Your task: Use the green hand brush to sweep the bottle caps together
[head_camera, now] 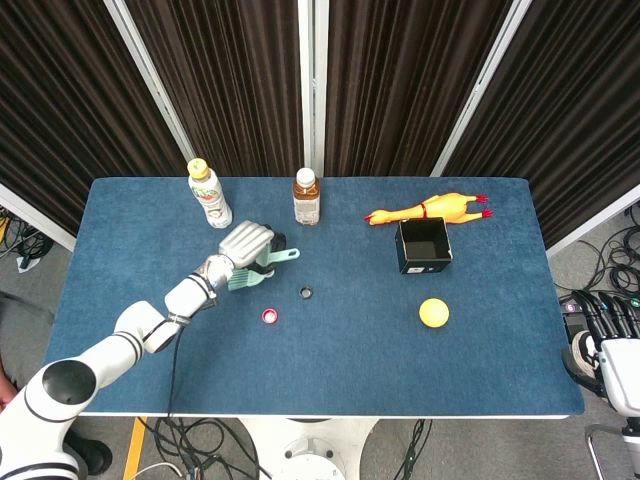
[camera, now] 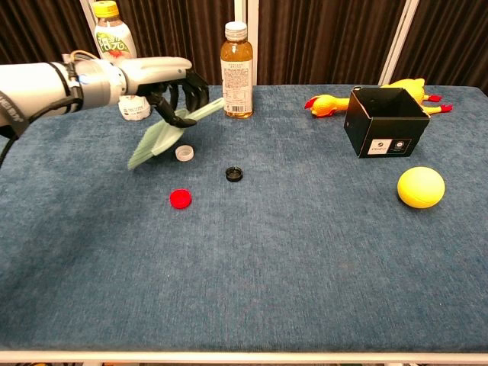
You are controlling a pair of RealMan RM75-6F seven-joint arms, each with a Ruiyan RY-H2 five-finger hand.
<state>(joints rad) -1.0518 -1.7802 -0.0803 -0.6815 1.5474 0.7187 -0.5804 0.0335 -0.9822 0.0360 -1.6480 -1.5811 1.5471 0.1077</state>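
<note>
My left hand (head_camera: 248,245) (camera: 174,85) grips the green hand brush (camera: 162,134) (head_camera: 252,272) above the table, bristles pointing down-left and handle up-right. The bristle end hangs just left of and over the white cap (camera: 184,153), which the hand hides in the head view. A black cap (head_camera: 306,293) (camera: 234,174) lies to the right of it, and a red cap (head_camera: 268,316) (camera: 181,199) sits nearer the front. Only part of my right hand (head_camera: 605,330) shows, off the table at the far right edge of the head view; how its fingers lie is unclear.
Two bottles stand at the back: a white-labelled one (head_camera: 209,194) (camera: 114,53) and an amber one (head_camera: 306,197) (camera: 237,70). A rubber chicken (head_camera: 428,211), a black box (head_camera: 423,245) (camera: 383,122) and a yellow ball (head_camera: 433,313) (camera: 420,187) occupy the right half.
</note>
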